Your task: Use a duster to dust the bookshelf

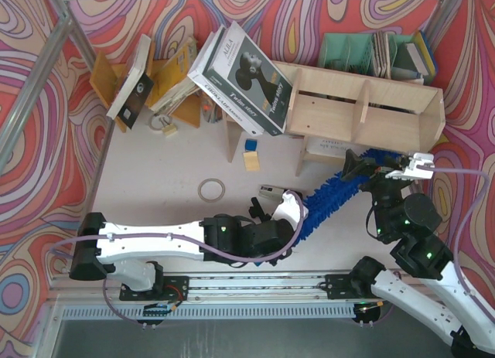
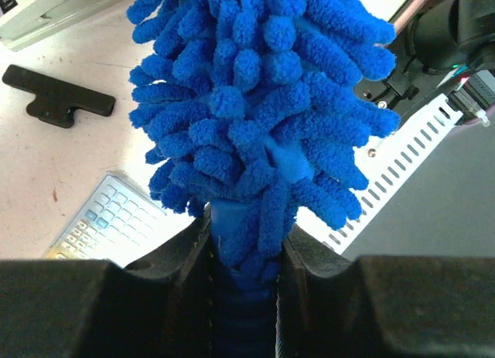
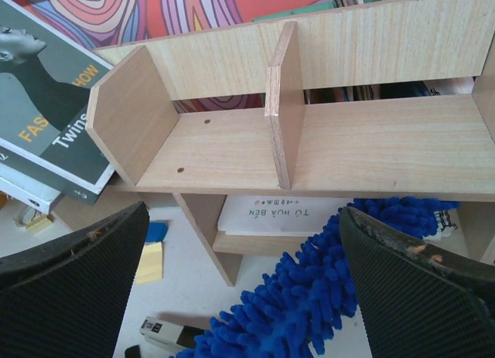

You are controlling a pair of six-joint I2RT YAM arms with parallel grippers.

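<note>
The pale plywood bookshelf (image 1: pixel 363 103) stands at the back right, with its open compartments facing my right wrist camera (image 3: pixel 309 141). The bright blue fluffy duster (image 1: pixel 340 192) lies slanted from the table's middle toward the shelf's legs. My left gripper (image 1: pixel 298 213) is shut on the duster's blue handle (image 2: pixel 232 226), and the fluffy head (image 2: pixel 263 103) fills the left wrist view. My right gripper (image 1: pixel 384 169) hovers open in front of the shelf. The duster's head (image 3: pixel 309 304) runs between and below its wide-spread fingers (image 3: pixel 387 281), close to the right one.
Large magazines (image 1: pixel 247 80) lean on the bookshelf's left end. An orange book rack (image 1: pixel 166 80) stands at the back left, a green file organiser (image 1: pixel 371 52) behind the shelf. A tape ring (image 1: pixel 211 190), sticky notes (image 1: pixel 250 158), a stapler (image 1: pixel 271 192) and a calculator (image 2: pixel 108 223) lie on the table.
</note>
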